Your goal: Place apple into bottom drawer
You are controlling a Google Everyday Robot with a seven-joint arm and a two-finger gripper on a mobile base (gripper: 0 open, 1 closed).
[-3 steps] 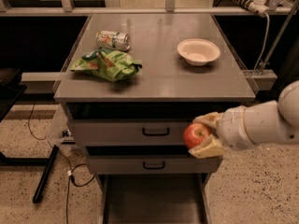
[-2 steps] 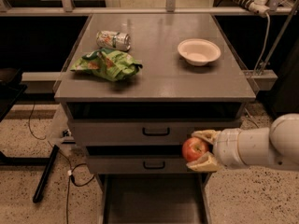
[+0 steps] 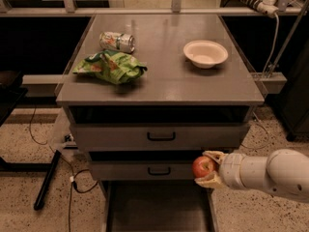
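Note:
The red apple (image 3: 203, 166) with a yellow blush is held in my gripper (image 3: 207, 168), which is shut on it. The arm reaches in from the right. The apple hangs in front of the right end of the middle drawer (image 3: 145, 170), above the right rail of the open bottom drawer (image 3: 157, 207). The bottom drawer is pulled out, a wide grey tray with its floor showing at the lower middle.
On the cabinet top (image 3: 169, 81) lie a drink can (image 3: 117, 41), a green snack bag (image 3: 111, 66) and a white bowl (image 3: 205, 53). The top drawer (image 3: 161, 137) is closed. A cable and a black leg lie on the floor at left.
My gripper has carried the apple downward, from beside the top drawer to the level of the middle drawer, close over the open bottom drawer.

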